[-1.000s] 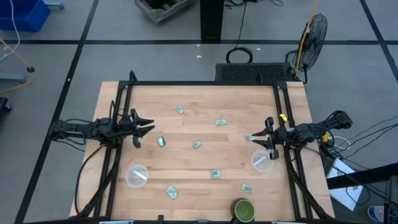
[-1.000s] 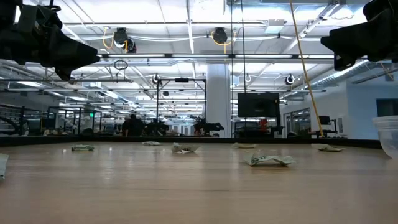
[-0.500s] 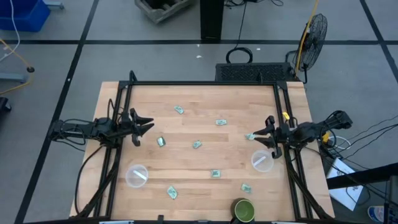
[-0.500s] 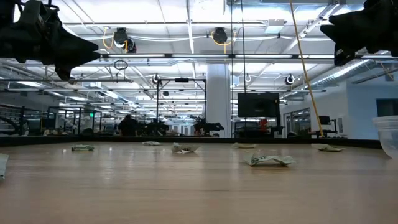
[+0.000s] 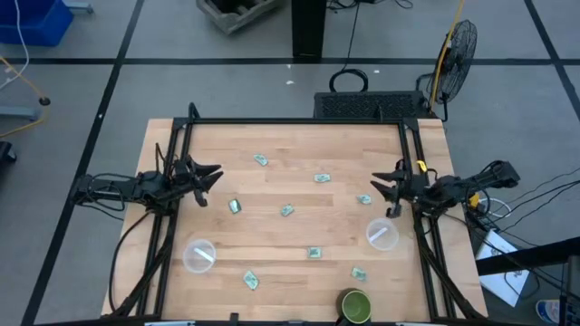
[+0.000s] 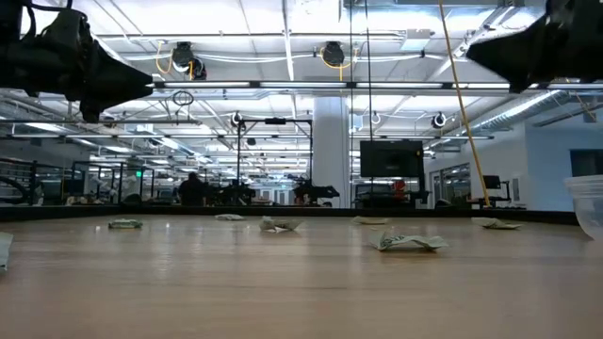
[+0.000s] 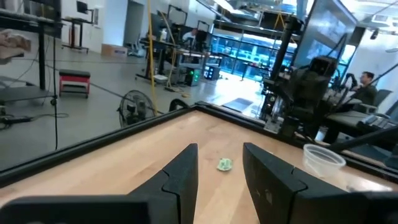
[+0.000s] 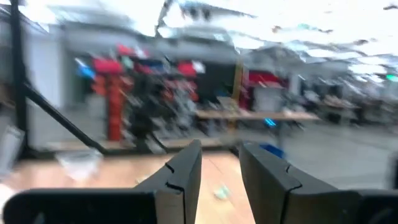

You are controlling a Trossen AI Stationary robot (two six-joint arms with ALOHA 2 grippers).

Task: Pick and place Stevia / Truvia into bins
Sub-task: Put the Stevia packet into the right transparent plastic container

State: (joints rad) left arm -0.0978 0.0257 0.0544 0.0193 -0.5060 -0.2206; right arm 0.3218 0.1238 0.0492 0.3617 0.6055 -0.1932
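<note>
Several pale green and white Stevia packets lie flat on the wooden table: one toward the far side, others mid-table, and more toward the near edge. Two clear cups stand upright, one near left and one at right. My left gripper hovers open over the left side, above the table. My right gripper hovers open at the right, just beyond a packet and farther back than the right cup. Neither gripper holds anything.
A dark green cup stands at the table's near edge. Black rails run along the far, left and right sides of the table. Bare wood lies between the packets. The left wrist view shows one packet and the right cup ahead.
Both grippers have shifted a little toward the table's far edge while staying open and above the table. The right gripper has left the spot beside the right cup and is still moving. No packet or cup has moved.
</note>
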